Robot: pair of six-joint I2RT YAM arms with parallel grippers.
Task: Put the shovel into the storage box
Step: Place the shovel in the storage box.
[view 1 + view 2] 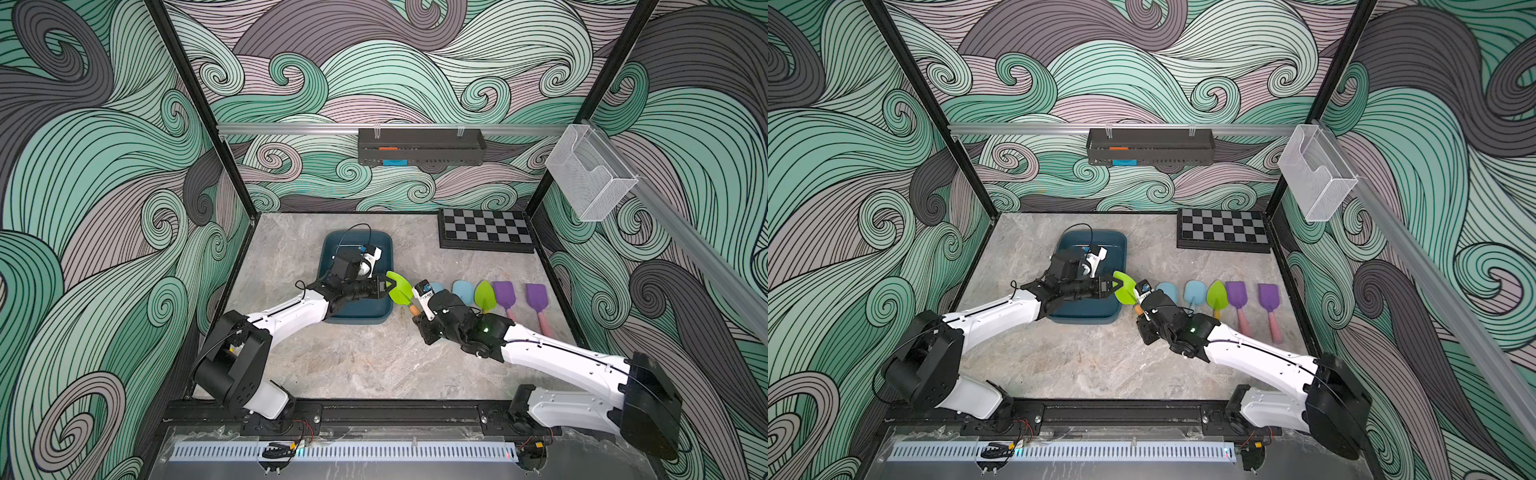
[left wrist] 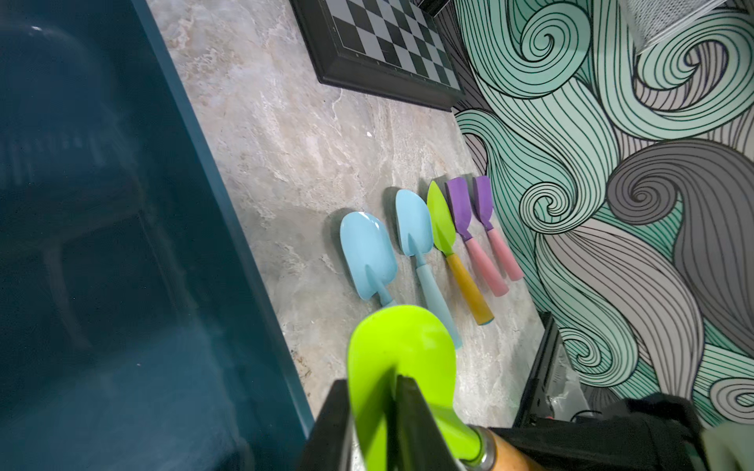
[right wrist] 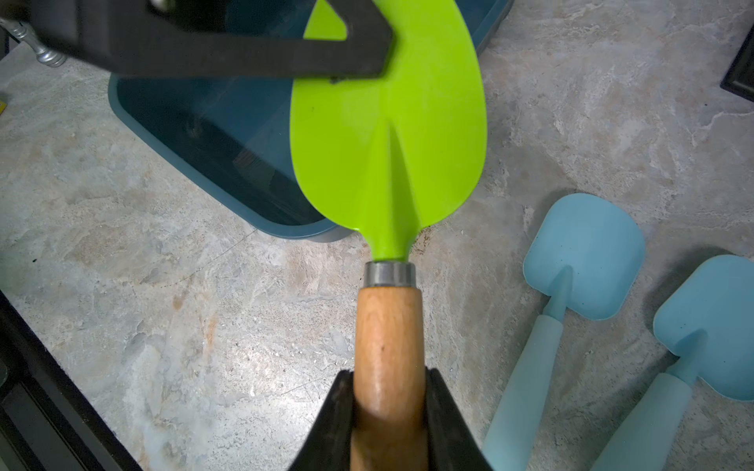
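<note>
Step in hand, as judged from both pincers being on the item at once: a handover of the shovel [image 1: 400, 289] between the arms. The shovel hangs clear of the table [image 1: 374, 365], just beside the right rim of the box [image 1: 357, 318] near its front right corner. Its blade points toward the box and it is not yet inside. The right gripper [image 3: 389, 373] is clamped on the wooden handle. The left gripper [image 2: 371, 381] reaches across the box from the table's left edge, and its jaws are closed on the green blade, one on each face, as its wrist view shows. The box sits left of the table's centre, and what shows of its floor is bare. The other shovels [image 1: 484, 296] lie in a row toward the right edge. The next move calls for the right gripper to release the handle and back off rightward. The left arm then draws the shovel over the rim and lowers it flat. One concern is that a thin, smooth blade gives a poor hold, so the handle end may swing down on release.
</note>
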